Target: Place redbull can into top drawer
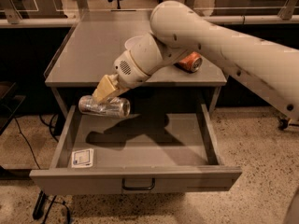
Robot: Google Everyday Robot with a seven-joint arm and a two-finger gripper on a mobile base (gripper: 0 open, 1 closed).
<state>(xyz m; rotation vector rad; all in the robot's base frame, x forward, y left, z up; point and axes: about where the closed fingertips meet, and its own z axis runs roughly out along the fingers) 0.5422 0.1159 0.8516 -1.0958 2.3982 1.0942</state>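
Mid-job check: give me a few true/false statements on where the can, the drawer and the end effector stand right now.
1. The top drawer is pulled open. True.
2. The redbull can lies on the drawer floor. False: it is held sideways above the drawer's back left part, with its shadow cast apart from it on the floor.
3. The end effector hangs empty over the drawer. False: it is shut on the redbull can.
4. The orange-red can lies on the tabletop. True.
5. The white sticker is in the drawer's front right corner. False: it is in the front left corner.
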